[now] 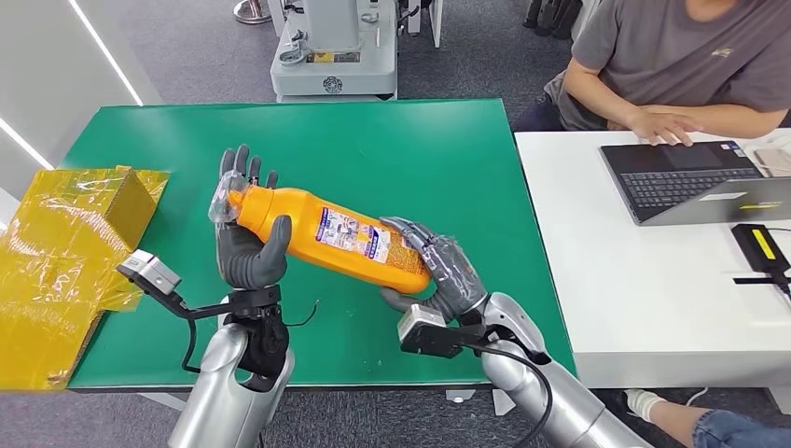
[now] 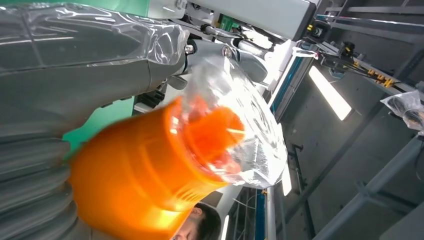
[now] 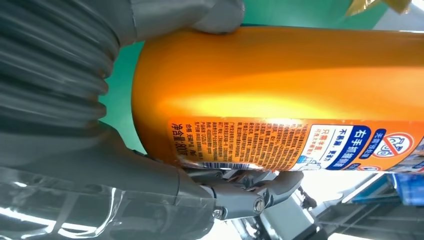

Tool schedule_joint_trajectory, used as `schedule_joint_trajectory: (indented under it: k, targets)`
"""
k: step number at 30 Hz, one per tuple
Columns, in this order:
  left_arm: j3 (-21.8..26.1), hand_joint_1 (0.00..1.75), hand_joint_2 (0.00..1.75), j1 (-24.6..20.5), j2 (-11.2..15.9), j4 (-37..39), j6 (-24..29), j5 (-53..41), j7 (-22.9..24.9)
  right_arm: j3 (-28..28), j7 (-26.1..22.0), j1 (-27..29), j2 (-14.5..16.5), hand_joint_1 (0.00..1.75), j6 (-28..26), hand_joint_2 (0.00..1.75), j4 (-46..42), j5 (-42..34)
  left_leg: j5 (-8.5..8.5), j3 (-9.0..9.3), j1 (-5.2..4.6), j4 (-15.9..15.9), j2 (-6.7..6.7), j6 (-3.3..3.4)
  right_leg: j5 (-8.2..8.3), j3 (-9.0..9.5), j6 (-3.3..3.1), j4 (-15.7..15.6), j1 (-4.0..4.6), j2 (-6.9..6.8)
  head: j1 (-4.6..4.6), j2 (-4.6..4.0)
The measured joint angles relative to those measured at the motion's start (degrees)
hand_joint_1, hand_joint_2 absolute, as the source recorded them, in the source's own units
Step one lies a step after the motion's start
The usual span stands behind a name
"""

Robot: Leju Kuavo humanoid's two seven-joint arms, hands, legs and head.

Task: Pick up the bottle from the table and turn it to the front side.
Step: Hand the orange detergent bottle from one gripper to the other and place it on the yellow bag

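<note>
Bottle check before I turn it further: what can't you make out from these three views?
- Bottle label: print too small in the head view; in the right wrist view the picture edge cuts it off.
- Bottle's far side: turned away from every view.
- Cap: blurred under clear wrap in the left wrist view.
- Left hand and right hand: the bottle hides their contact.

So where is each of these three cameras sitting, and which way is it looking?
Head view: high on the robot, looking down at the green table; both silver arms, left hand open and right hand holding the orange bottle.
Left wrist view: behind the left hand, facing the bottle's wrapped cap.
Right wrist view: behind the right hand, facing the bottle's label.
Shared: the bottle.
</note>
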Motion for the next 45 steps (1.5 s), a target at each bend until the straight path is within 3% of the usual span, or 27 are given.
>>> schedule_joint_trajectory:
  k: [14,18,36,38,39,42,43,45]
  targets:
    - [0.01,0.00,1.75,-0.09,-0.17,1.02,-0.18,0.01,-0.01,0.64,0.13,-0.91,0.00,1.75,2.45,1.75,2.83,0.02,0.00,-0.01,0.00,0.00,0.00,0.00,0.00,0.00,0.00,0.00,0.00,0.00,0.00,0.00]
    - [0.02,1.70,1.75,-0.51,-0.12,1.53,-0.19,0.33,-0.82,0.66,-0.48,-1.66,0.00,1.75,3.25,1.75,5.06,-0.26,0.00,-0.01,0.00,0.00,0.00,0.00,0.00,0.00,0.00,0.00,0.00,0.00,0.00,0.00]
    - [0.09,1.75,1.75,-1.34,0.31,2.58,-0.19,1.29,-2.67,0.75,-1.66,-2.73,-0.02,1.74,3.36,1.75,8.41,-1.01,0.00,-0.02,0.00,0.00,0.00,0.00,0.00,-0.01,0.00,0.00,0.00,0.00,0.01,0.00]
    - [0.09,1.75,1.75,-1.43,0.31,2.70,-0.18,1.38,-2.87,0.80,-1.75,-2.72,-0.02,1.59,3.17,1.75,8.46,-1.18,0.00,-0.02,0.00,0.00,0.00,0.00,0.00,-0.01,0.00,0.00,0.00,0.00,0.01,0.00]
    - [0.09,1.75,1.75,-1.46,0.31,2.72,-0.18,1.44,-2.91,0.80,-1.74,-2.71,-0.02,1.30,3.02,1.75,8.46,-1.23,0.00,-0.02,0.00,0.00,0.00,0.00,0.00,-0.01,0.00,0.00,0.00,0.00,0.01,0.00]
    - [0.09,1.75,1.75,-1.66,0.30,2.74,-0.17,1.70,-2.97,0.80,-1.46,-2.68,-0.02,0.14,2.31,1.75,8.46,-1.62,0.00,-0.02,0.00,0.00,0.00,0.00,0.00,-0.01,0.00,0.01,0.00,0.00,0.01,0.00]
    - [0.09,1.75,1.75,-1.76,0.29,2.74,-0.16,1.78,-2.97,0.80,-1.30,-2.66,-0.02,0.00,2.00,1.31,8.46,-1.76,0.00,-0.02,0.00,0.00,0.00,0.00,0.00,-0.01,0.00,0.00,0.00,0.00,0.01,0.00]
    - [0.09,1.75,1.75,-1.91,0.29,2.75,-0.10,1.88,-2.97,0.79,-0.81,-2.64,-0.01,0.00,1.23,0.44,8.46,-2.09,0.00,-0.02,0.00,0.00,0.00,0.00,0.00,-0.01,0.00,0.00,0.00,0.00,0.00,0.00]
